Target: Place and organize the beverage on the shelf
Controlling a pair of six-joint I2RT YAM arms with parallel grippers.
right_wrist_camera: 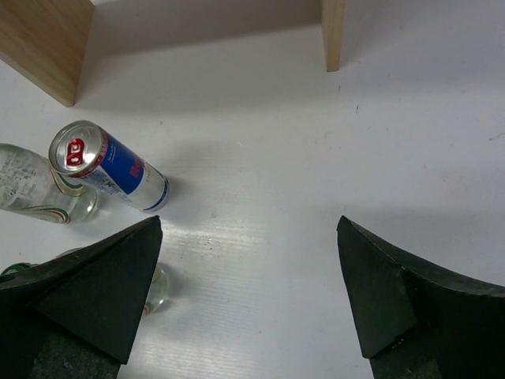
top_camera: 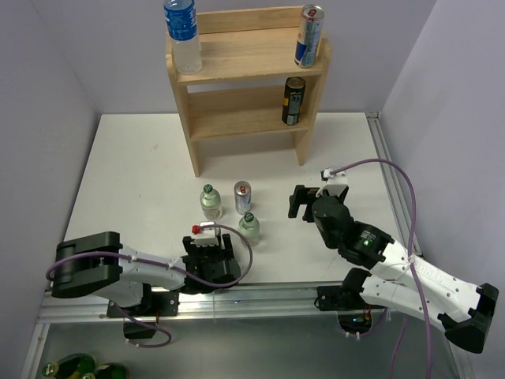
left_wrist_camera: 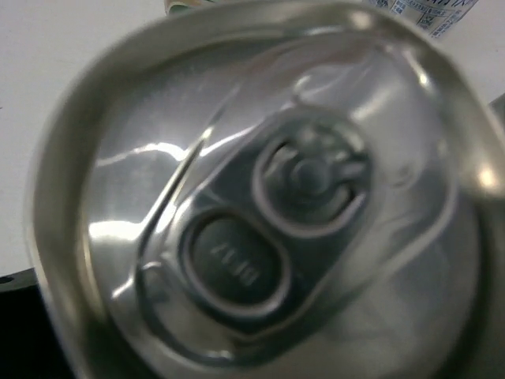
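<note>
Left gripper (top_camera: 211, 262) sat low in the lower centre-left of the overhead view, at the near edge of the table (top_camera: 134, 174). Its wrist camera was filled by the top of a silver can (left_wrist_camera: 260, 213), pull tab lying flat, blurred from being so close. The pincer was spread, not pinching the can.

Right gripper (right_wrist_camera: 248, 237) was right of centre overhead. Its pincer was spread wide with nothing between the fingers, only bare table below.

At mid-table, centre of the overhead frame, three drinks stood upright:
- a blue-and-silver can (top_camera: 242, 197) with a red tab
- a clear green-capped bottle (top_camera: 211, 202) just beside it on the left
- a second green-capped bottle (top_camera: 249, 227) just below the can in frame

Shelf (top_camera: 245, 51) was at top centre, at the far side of the table by the back wall.
- Top tier: water bottle (top_camera: 183, 35) with a blue label at the left end, tall blue-and-silver can (top_camera: 309, 35) at the right end.
- Lower tier: dark can (top_camera: 293, 100) at the right end.
</note>
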